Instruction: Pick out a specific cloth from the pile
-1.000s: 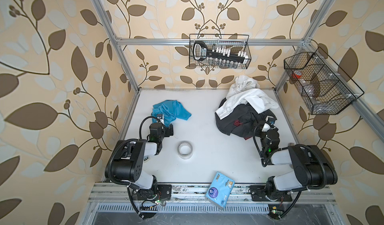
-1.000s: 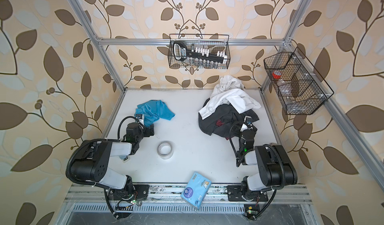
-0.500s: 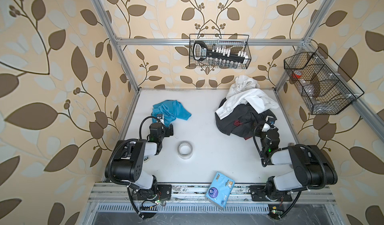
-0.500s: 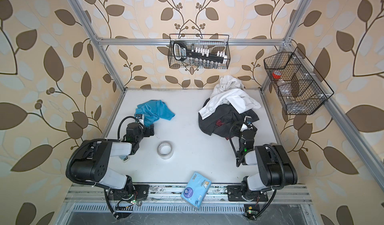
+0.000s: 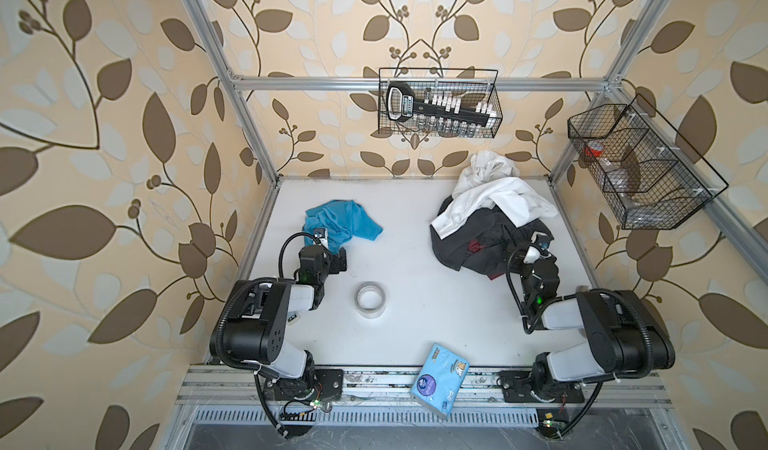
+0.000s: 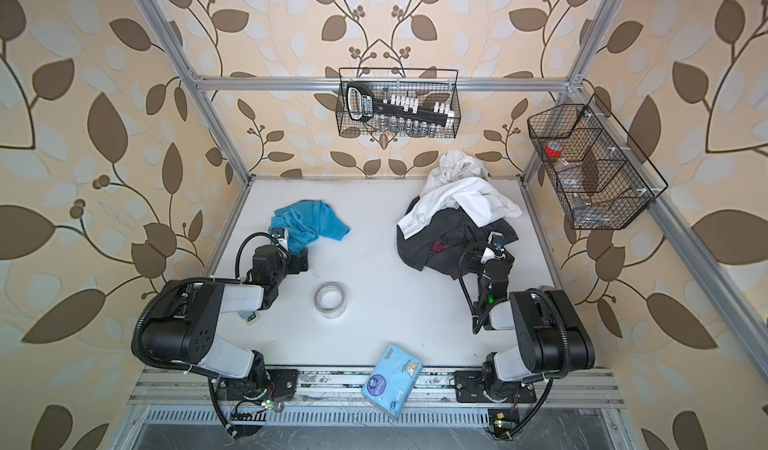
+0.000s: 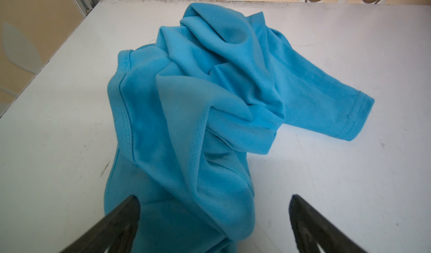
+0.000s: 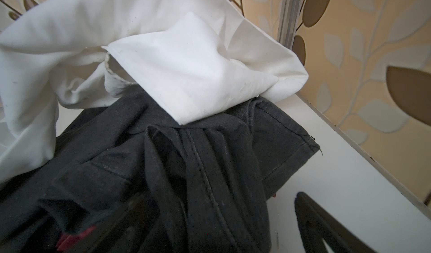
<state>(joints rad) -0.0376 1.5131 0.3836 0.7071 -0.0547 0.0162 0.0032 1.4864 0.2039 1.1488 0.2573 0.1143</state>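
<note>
The cloth (image 5: pixel 341 223) is a crumpled turquoise-blue garment lying apart on the white table (image 5: pixel 415 269), at the left in both top views (image 6: pixel 309 224). My left gripper (image 7: pixel 214 201) is open, and the near end of the cloth (image 7: pixel 186 114) lies loose between its fingers. The pile (image 5: pixel 490 215) sits at the back right: white shirts (image 8: pixel 186 72) over dark grey-black clothing (image 8: pixel 205 160) with a red patch (image 8: pixel 74 235). My right gripper (image 8: pixel 219 199) is open at the pile's near edge, a dark fold between its wide jaws.
A tape roll (image 5: pixel 370 299) lies mid-table between the arms. A blue tissue pack (image 5: pixel 440 380) rests on the front rail. A wire basket (image 5: pixel 440 103) hangs on the back wall and another basket (image 5: pixel 640 169) on the right wall. Metal frame posts stand at the back corners.
</note>
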